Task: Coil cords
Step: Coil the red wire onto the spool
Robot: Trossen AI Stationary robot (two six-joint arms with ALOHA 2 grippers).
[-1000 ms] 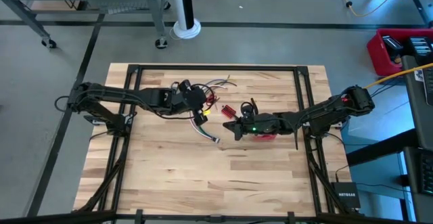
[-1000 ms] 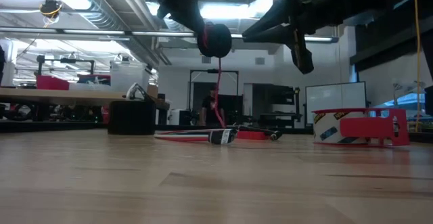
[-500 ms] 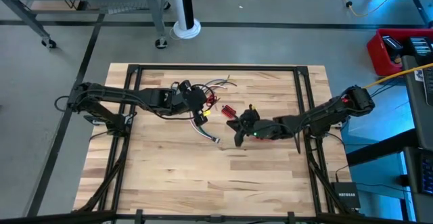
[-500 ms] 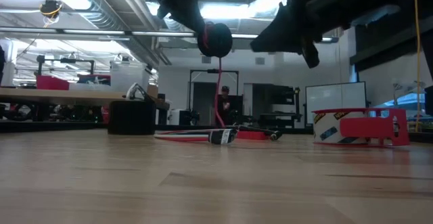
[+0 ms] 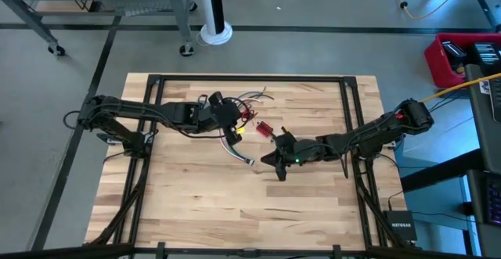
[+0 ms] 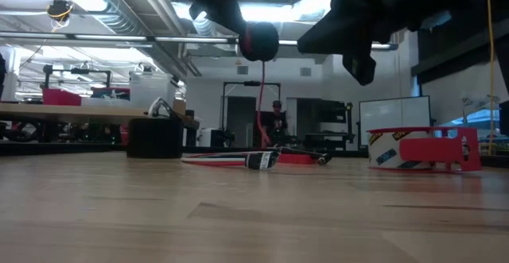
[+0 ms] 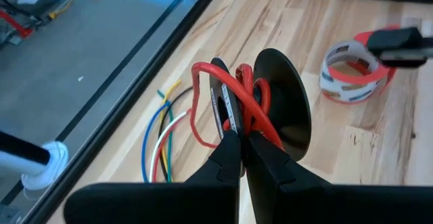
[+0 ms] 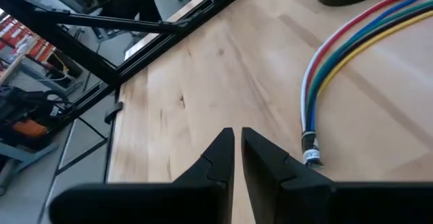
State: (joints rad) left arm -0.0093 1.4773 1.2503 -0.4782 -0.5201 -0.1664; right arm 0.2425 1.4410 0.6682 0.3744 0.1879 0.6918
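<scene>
Risk noted: left gripper (image 7: 242, 143), clenched on the red cord (image 7: 252, 109) at its spool, may lose it if tugged (right gripper (image 8: 237, 143) near-closed, empty, above the wire bundle (image 8: 352, 41)).

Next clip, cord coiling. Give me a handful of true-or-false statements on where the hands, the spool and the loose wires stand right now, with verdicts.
1. The left hand is shut on red cord wound on a black spool. True.
2. The right hand grips the plug end of the coloured wire bundle. False: it is nearly shut and holds nothing; the plug end lies on the table beside it.
3. The spool is held up off the table. True.
4. The tape roll sits on the left hand's spool. False: it rests on the table, apart.
5. In the high view the right hand is at the table's far left edge. False: it is near the middle.
</scene>
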